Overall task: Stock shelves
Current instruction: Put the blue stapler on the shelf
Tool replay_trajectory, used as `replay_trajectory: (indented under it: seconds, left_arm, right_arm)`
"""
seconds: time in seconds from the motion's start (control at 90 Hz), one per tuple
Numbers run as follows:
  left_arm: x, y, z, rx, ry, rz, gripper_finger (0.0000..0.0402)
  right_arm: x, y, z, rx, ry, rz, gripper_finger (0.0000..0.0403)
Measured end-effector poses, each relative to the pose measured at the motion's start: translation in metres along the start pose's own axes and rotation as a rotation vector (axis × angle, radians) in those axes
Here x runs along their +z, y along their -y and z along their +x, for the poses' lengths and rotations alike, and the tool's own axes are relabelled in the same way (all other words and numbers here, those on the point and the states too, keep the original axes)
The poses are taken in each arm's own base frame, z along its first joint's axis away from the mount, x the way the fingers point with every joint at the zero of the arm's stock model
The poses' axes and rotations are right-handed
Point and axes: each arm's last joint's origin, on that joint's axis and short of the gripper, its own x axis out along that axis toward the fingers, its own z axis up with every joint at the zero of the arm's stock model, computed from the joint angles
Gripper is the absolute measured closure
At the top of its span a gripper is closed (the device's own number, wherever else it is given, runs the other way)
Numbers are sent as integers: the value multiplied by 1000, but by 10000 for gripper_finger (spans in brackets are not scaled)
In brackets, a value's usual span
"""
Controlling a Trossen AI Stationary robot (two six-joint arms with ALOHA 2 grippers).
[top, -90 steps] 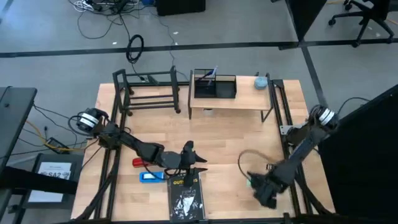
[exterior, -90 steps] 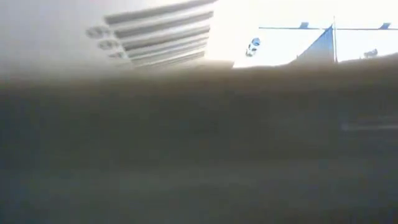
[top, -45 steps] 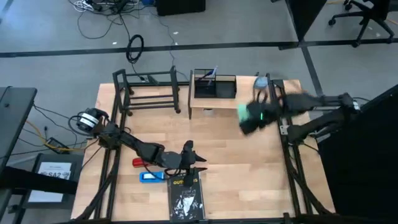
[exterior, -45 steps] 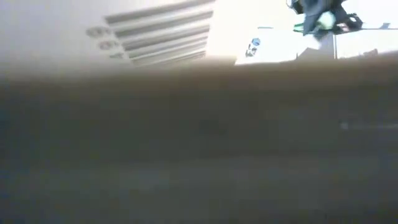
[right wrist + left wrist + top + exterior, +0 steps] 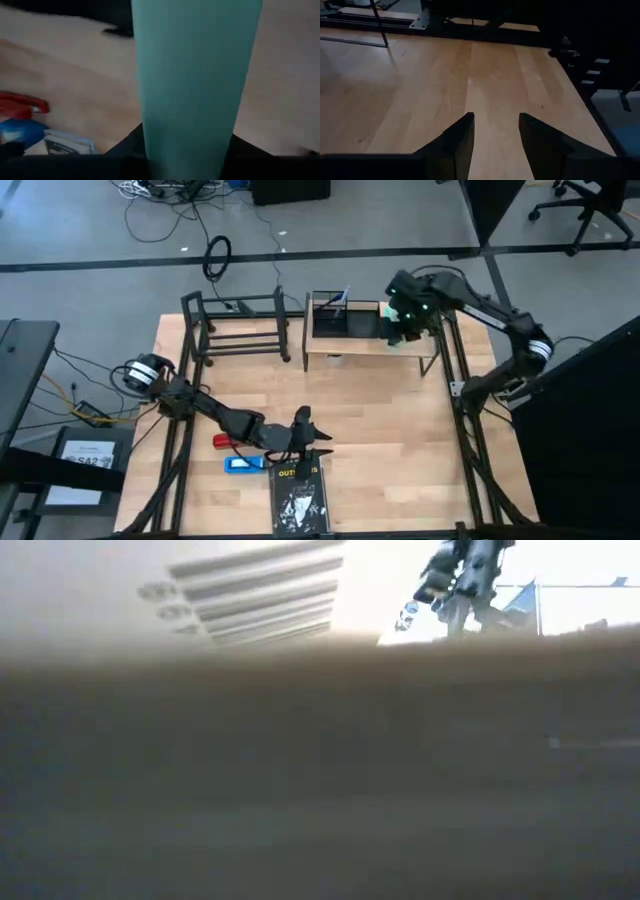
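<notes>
My right gripper [image 5: 402, 320] is raised over the right end of the light wood shelf [image 5: 365, 343] and is shut on a long teal object [image 5: 195, 75]. A black mesh organizer [image 5: 345, 318] stands on that shelf's top. The open black tube-frame rack [image 5: 240, 325] stands to the shelf's left. My left gripper [image 5: 312, 436] lies low over the table's near middle. It is open, with only bare wood between its fingers [image 5: 460, 140]. My right gripper pinches the teal object's near end [image 5: 187, 135] between its two fingers [image 5: 131, 142]. The object runs on forward past the fingers, along them. It is lifted clear, above the wood shelf's right end [image 5: 425, 340].
A dark book [image 5: 300, 492] lies at the near edge, just below my left gripper. A red stapler [image 5: 226, 442] and a flat blue item [image 5: 243, 464] lie to its left. The low view is almost wholly blocked by a blurred brown surface.
My right gripper has risen from the table's near right corner and swung toward the far edge, carrying the teal object up over the wood shelf's right end. The arm now reaches in from the right, stretched high.
</notes>
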Motion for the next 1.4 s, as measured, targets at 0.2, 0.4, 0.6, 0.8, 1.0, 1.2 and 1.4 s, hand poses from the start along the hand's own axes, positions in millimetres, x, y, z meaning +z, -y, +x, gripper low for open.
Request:
replay_trajectory:
  seconds: [0.2,0.4,0.6,0.8,1.0,1.2,1.4]
  left_arm:
    - [0,0,0,0,0,-4,265]
    - [0,1,-1,-4,0,-5,265]
    - [0,2,-1,-4,-1,-5,265]
    - [0,2,-1,-5,-1,-5,265]
    - [0,2,-1,-5,0,-6,265]
    - [0,2,-1,-5,0,-6,265]
    - [0,2,-1,-5,0,-6,265]
  right_arm:
    - [16,1,19,-58,-60,44,305]
    - [22,4,21,-90,-26,65,304]
    - [23,3,17,-56,7,57,301]
    - [17,4,6,-11,39,44,291]
    - [8,7,-8,29,69,13,289]
    - [2,10,-17,20,122,19,289]
    - [-2,2,-13,-90,234,38,298]
